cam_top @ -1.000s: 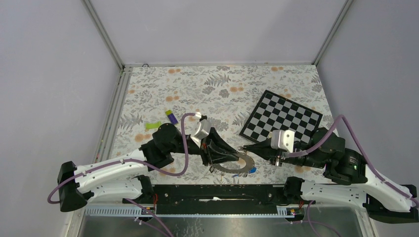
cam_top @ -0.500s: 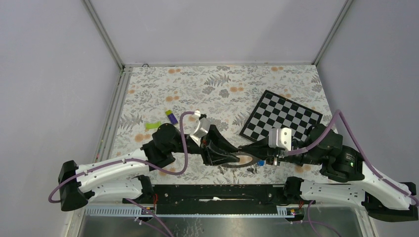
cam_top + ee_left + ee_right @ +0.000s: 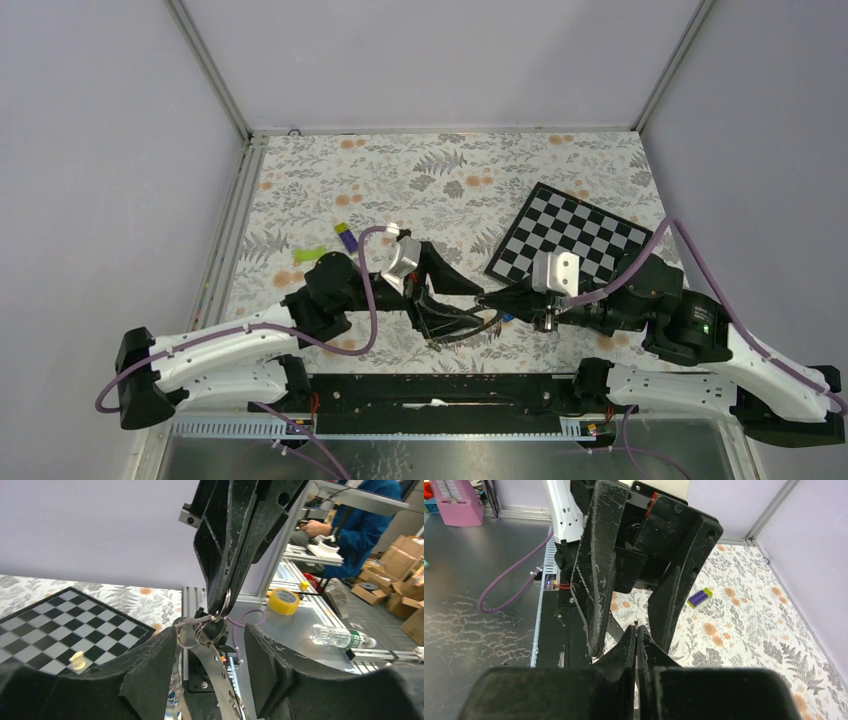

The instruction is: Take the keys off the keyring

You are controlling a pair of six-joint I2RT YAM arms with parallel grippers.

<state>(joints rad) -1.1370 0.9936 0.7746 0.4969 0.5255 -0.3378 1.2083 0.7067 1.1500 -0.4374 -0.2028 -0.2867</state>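
The keyring (image 3: 220,675), a broad flat grey metal band, stands tilted between the fingers of my left gripper (image 3: 211,635), which is open; a gap shows beside the band. Small wire split rings (image 3: 202,621) hang on its top edge. My right gripper (image 3: 636,630) is shut on them, its fingers (image 3: 235,540) coming down from above. In the top view both grippers meet near the table's front middle: left gripper (image 3: 478,305), right gripper (image 3: 487,300), keyring (image 3: 462,338) edge-on below them. Of the keys only a blue bit (image 3: 507,318) shows; the rest are hidden.
A checkered chessboard (image 3: 570,240) lies at the back right, with a small white piece (image 3: 76,660) on it. A purple-and-green block (image 3: 347,237) and a green piece (image 3: 310,253) lie to the left. The black rail (image 3: 440,390) runs along the near edge.
My left gripper's jaws have spread apart. The right gripper has barely moved beside it, and the keyring has risen from lying flat to standing on edge.
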